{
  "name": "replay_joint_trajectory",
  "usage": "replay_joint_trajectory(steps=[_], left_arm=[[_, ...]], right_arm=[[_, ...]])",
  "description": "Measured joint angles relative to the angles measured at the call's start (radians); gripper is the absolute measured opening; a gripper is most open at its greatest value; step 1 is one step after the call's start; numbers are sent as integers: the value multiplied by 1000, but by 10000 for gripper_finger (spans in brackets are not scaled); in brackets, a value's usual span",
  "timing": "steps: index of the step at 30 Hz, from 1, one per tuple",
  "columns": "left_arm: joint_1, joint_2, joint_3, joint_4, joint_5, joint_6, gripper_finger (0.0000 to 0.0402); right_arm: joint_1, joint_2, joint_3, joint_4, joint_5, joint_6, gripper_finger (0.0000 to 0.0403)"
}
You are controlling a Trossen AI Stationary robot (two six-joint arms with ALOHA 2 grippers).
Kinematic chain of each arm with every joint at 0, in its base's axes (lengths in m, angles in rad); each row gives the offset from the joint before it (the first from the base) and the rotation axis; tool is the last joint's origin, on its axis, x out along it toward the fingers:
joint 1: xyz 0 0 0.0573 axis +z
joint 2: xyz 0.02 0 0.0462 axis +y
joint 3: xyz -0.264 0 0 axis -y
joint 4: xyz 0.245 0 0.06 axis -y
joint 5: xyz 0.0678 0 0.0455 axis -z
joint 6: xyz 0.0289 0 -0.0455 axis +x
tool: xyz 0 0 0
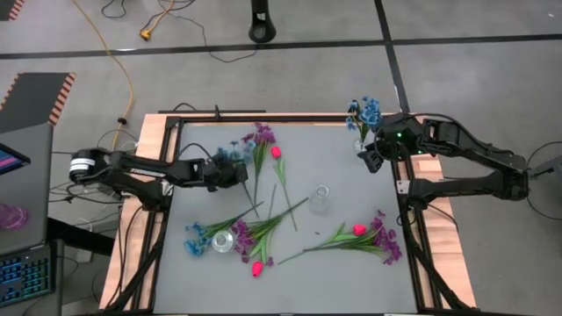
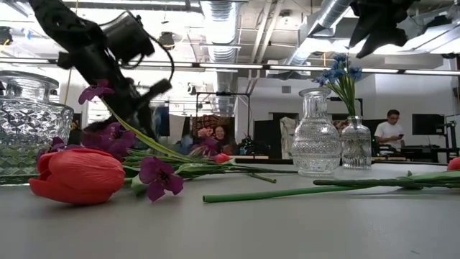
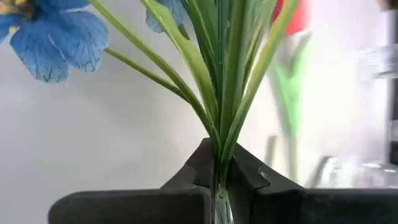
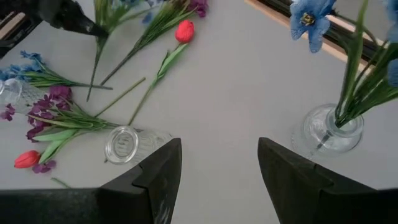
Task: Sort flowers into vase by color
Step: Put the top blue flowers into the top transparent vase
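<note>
Left fingers: pressed together on the green stems of a blue sprig (image 3: 43, 37), as seen in the left wrist view; the left gripper (image 1: 235, 172) is placed over the left-rear part of the tabletop (image 1: 342, 189).
Right fingers: held wide apart with nothing between them; the right gripper (image 1: 369, 158) hangs just beside the far right corner, near a vase of blue flowers (image 1: 364, 114).
Blue vase: a clear glass vase (image 4: 328, 129) is set close to the rear right edge, blue stems standing in it.
Middle vase: an empty clear vase (image 1: 320, 199) is seen near the centre, apart from both grippers.
Front-left vase: a third glass vase (image 1: 222, 240) is seen by the front left, beside a blue bunch (image 1: 194, 237).
Loose flowers: purple sprigs (image 1: 262, 136) and a pink-red bud (image 1: 276, 152) are laid at the rear; another bud (image 1: 257, 269) and a purple bunch (image 1: 385, 237) with a bud (image 1: 359, 230) are laid along the front.
Open room: bare tabletop is left between the middle vase and the right gripper, and along the right edge.
Edges: the tabletop is bounded by a dark frame (image 1: 411, 237) on wooden boards.
</note>
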Motion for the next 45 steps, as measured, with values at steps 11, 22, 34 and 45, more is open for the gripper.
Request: replay_joint_trajectory(steps=[11, 22, 34, 45], left_arm=[[0, -224, 0, 131, -147, 320, 1], [25, -105, 1, 753, -84, 843, 0], [63, 210, 269, 981, 260, 1227, 0], [66, 499, 690, 821, 504, 1285, 0]], right_arm=[[0, -46, 0, 31, 0, 11, 239], [0, -46, 0, 72, -1, 33, 239], [-1, -69, 0, 182, 0, -34, 240], [22, -51, 0, 269, -16, -92, 240]])
